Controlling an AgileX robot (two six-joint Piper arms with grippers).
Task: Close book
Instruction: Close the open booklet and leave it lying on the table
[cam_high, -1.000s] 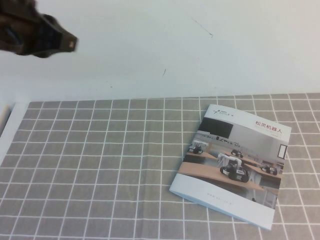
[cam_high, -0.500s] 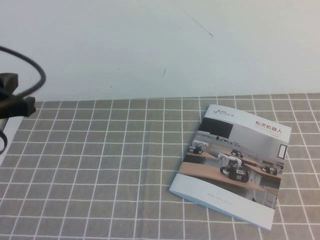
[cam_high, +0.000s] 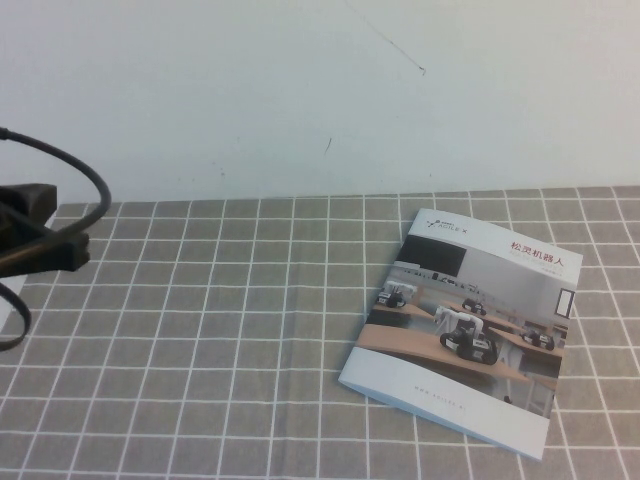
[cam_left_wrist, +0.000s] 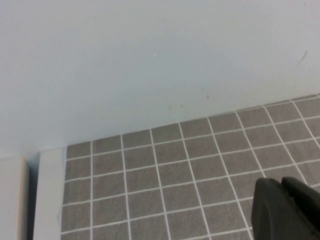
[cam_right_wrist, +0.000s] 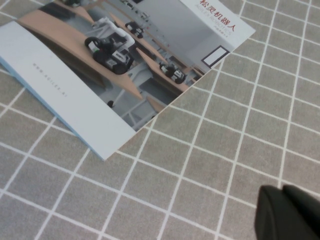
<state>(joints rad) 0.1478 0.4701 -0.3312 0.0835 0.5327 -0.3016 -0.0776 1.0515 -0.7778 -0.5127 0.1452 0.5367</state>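
Emptily closed: left jaws far-left, right near book (cam_high: 460, 335).

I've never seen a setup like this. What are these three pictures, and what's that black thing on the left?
This is a robot with two arms, each ending in a grasping tool. One picture comes from a raised camera looking down; the black shape with a cable at its left edge is the left arm. The other two come from cameras on the wrists. The left tool shows as a dark tip above the checked cloth near the wall. The right tool hangs over the cloth beside the book. The book lies closed, cover up, on the robot's right. Nothing is seen in either tool.
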